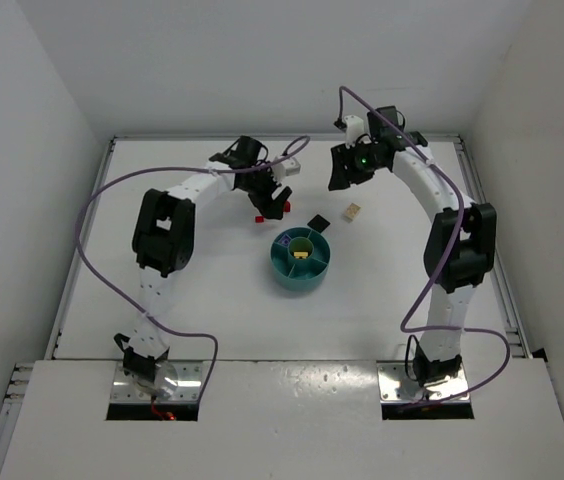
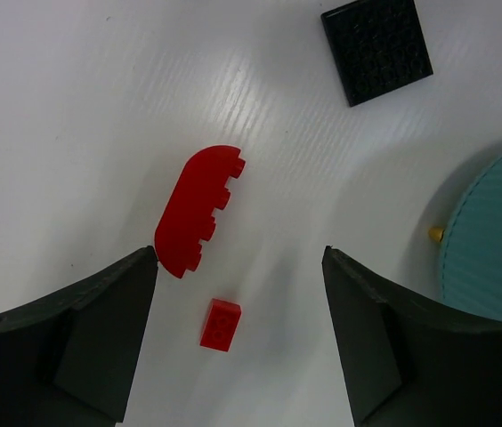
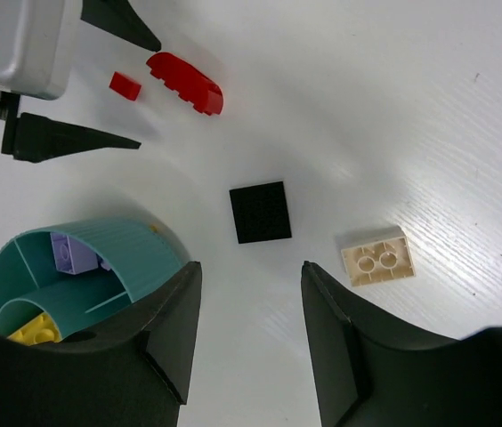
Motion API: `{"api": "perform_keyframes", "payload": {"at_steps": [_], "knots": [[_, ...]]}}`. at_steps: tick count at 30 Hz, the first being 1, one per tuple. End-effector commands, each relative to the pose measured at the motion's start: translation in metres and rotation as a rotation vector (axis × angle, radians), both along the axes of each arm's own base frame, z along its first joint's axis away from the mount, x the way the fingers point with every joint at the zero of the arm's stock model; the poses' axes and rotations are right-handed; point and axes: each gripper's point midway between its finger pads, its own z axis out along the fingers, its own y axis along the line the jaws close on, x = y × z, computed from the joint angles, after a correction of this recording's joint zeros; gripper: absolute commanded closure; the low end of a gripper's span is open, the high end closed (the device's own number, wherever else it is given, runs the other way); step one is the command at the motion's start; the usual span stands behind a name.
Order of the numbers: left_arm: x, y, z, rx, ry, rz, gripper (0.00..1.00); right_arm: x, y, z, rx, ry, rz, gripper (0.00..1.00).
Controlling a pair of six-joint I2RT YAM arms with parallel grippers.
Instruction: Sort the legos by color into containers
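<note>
**Lining up on the red bricks**

The step in hand looks like the reds. The left gripper (image 2: 238, 258) hangs over them with its jaws wide apart and nothing held. The small red brick (image 2: 221, 324) lies on the counter (image 2: 73, 107) between the jaws, nearer the left one and touching neither. The long red brick (image 2: 196, 212) lies just ahead of that left jaw, almost at its tip. It is on its side, with the rounded back facing left and the studs facing right. Its long axis runs diagonally from the left jaw tip away and to the right, so it does not sit square to the jaws.

Taking the small brick calls for a straight drop and a squeeze that misses its long neighbour. Taking the long one calls for a shift forward and a wrist turn, so the jaws close across its thin width.

The right gripper (image 3: 251, 271) is also open and empty. The black plate (image 3: 260, 212) lies flat just ahead of its gap; it is square, with no long axis. The tan brick (image 3: 377, 256) sits ahead and to the right, hollow side up as far as I can tell, with its long axis roughly along the jaw line. The dish (image 3: 144, 249) stands to the left and already holds a lavender brick (image 3: 73, 252) and a yellow brick (image 3: 33, 331).
</note>
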Motion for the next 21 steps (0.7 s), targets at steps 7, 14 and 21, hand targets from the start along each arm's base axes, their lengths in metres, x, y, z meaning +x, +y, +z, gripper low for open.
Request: {"api": "perform_keyframes", "payload": {"at_steps": [7,14,21], "knots": [[0.030,0.000,0.001,0.040,-0.073,0.023,0.18,0.008,-0.004,0.024,0.036,-0.060,-0.033,0.50],[0.040,-0.010,-0.005,0.050,-0.099,0.030,0.18,0.006,-0.010,0.017,0.019,-0.057,-0.022,0.50],[0.027,-0.020,-0.015,0.021,-0.066,-0.029,0.41,0.000,-0.019,0.004,0.014,-0.019,-0.028,0.50]]}}
